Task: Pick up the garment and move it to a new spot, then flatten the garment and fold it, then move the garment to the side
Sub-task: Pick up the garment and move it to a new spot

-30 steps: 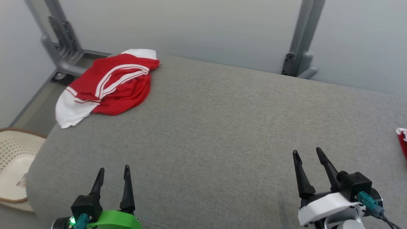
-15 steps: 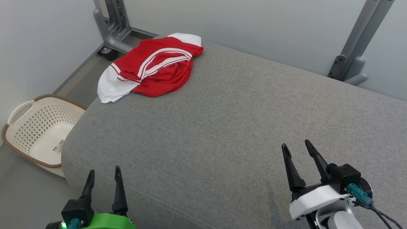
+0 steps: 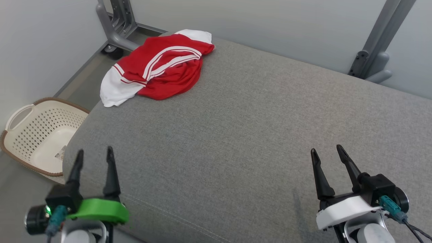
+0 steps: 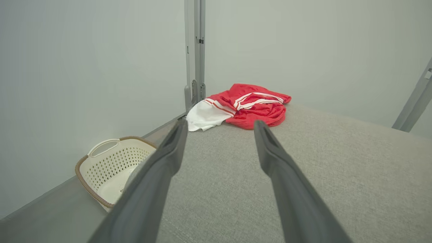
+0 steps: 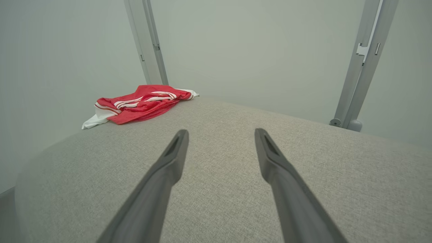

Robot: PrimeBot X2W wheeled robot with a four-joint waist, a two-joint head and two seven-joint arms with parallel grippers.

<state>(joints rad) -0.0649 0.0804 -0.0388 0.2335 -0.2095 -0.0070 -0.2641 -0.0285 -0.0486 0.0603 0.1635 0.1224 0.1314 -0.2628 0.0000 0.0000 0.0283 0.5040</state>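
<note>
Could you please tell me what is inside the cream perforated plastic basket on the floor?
In the cream perforated plastic basket, a small pale label or scrap lies on the bottom. Its right side is hidden behind the grey fabric cushion, so anything there cannot be seen.

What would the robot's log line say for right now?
phase: before pickup | crumpled red-and-white garment: far left corner of grey fabric cushion, untouched | left gripper: open, empty | right gripper: open, empty

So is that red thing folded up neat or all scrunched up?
Scrunched up, not folded. The garment lies in a crumpled heap, stripes bent, at the far left corner of the grey cushion.
</note>
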